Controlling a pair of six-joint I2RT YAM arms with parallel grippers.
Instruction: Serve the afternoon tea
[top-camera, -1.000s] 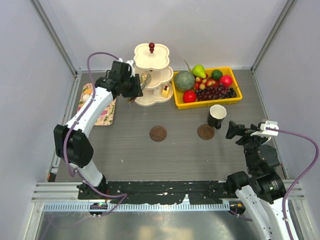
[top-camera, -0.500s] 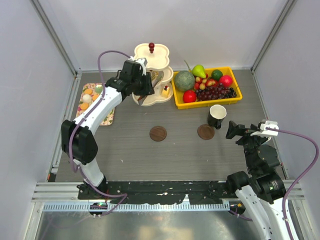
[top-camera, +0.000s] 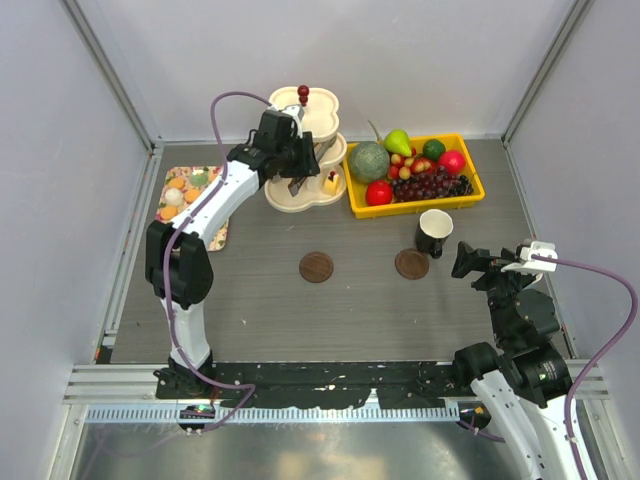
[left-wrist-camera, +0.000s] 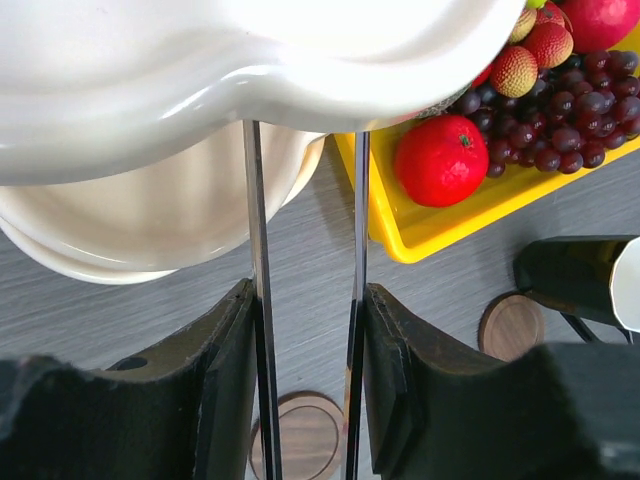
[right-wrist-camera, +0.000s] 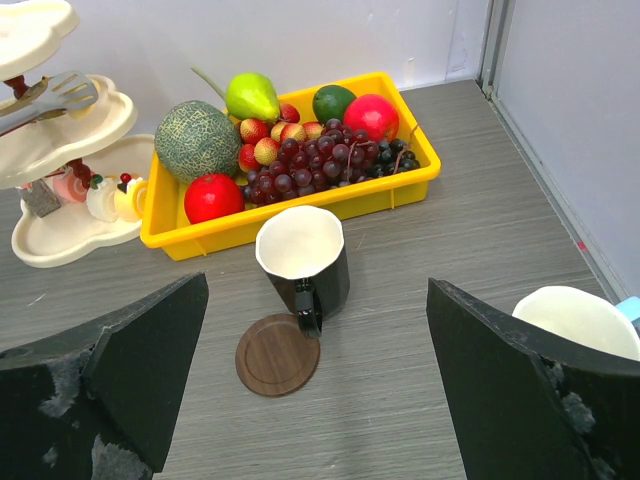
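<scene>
My left gripper (top-camera: 298, 160) (left-wrist-camera: 305, 297) is shut on metal tongs (left-wrist-camera: 256, 250), whose blades reach in at the middle tier of the cream tiered stand (top-camera: 312, 112) (left-wrist-camera: 200, 60); the tongs' tips (right-wrist-camera: 48, 98) lie over that tier. A yellow cake wedge (top-camera: 331, 183) (right-wrist-camera: 130, 198) and pink-white pieces (right-wrist-camera: 75, 187) sit on the bottom tier. Orange tarts and pale pieces (top-camera: 176, 190) lie on the flowered tray. The black mug (top-camera: 434, 232) (right-wrist-camera: 303, 262) stands beside a coaster. My right gripper (top-camera: 468, 262) (right-wrist-camera: 315, 375) is open and empty, near it. A white-and-blue mug (right-wrist-camera: 580, 320) shows at the right.
Two wooden coasters (top-camera: 316, 266) (top-camera: 411, 263) lie mid-table. The yellow fruit tray (top-camera: 472, 194) (right-wrist-camera: 300, 222) stands right of the stand. The flowered tray (top-camera: 208, 232) is at the far left. Grey walls enclose the table.
My left arm has shifted a little right from the stand's left edge, carrying the tongs in over the middle tier. The right arm has not moved.
</scene>
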